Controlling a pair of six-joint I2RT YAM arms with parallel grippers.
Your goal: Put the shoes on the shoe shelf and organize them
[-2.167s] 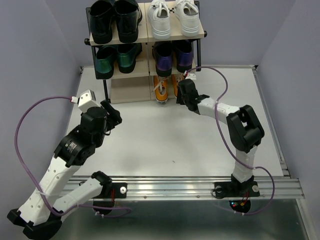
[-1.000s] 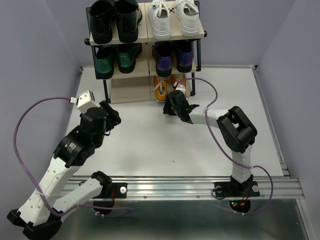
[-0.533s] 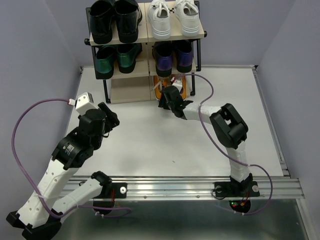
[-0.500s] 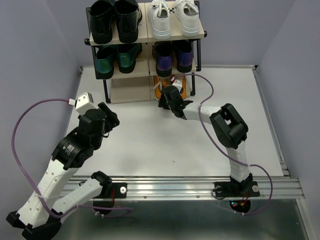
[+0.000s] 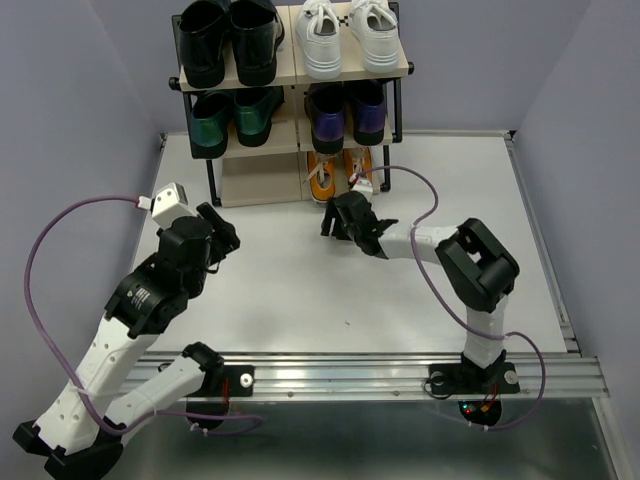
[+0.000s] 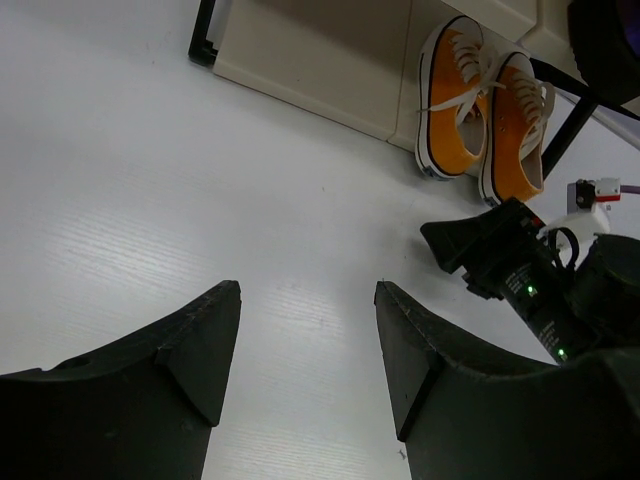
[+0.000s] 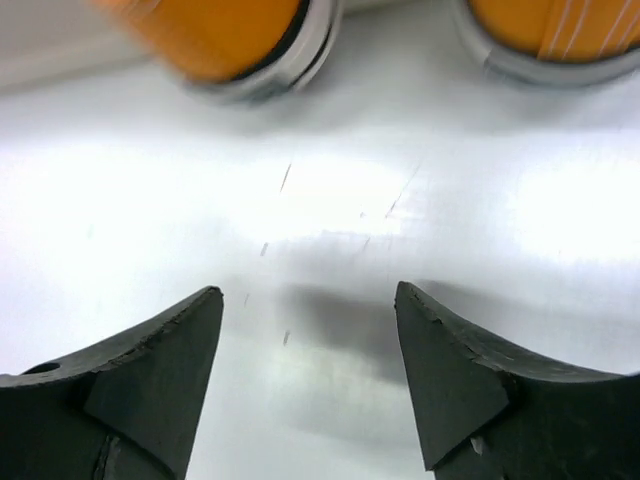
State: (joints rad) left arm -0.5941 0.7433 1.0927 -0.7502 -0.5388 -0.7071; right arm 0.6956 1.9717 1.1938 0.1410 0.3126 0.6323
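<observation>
Fingers on the left, the left fingers [image 6: 190, 345], stand wide apart and hold nothing; we see them hovering over the bare white surface [image 5: 300, 290], well apart from the shoe shelf [image 5: 258, 180]. On the shelf's left half, shiny black shoes [image 5: 228, 40] sit on the top tier, with metallic green shoes [image 5: 232, 118] on the tier below. On its right half, white sneakers [image 5: 348, 38] sit on top and purple loafers [image 5: 345, 112] in the middle. The orange sneakers [image 6: 455, 110] stand side by side at the bottom, their near ends poking out in front. Just in front of them, low over the surface, the right fingers [image 7: 150, 360] are spread apart and empty, touching neither sneaker.
</observation>
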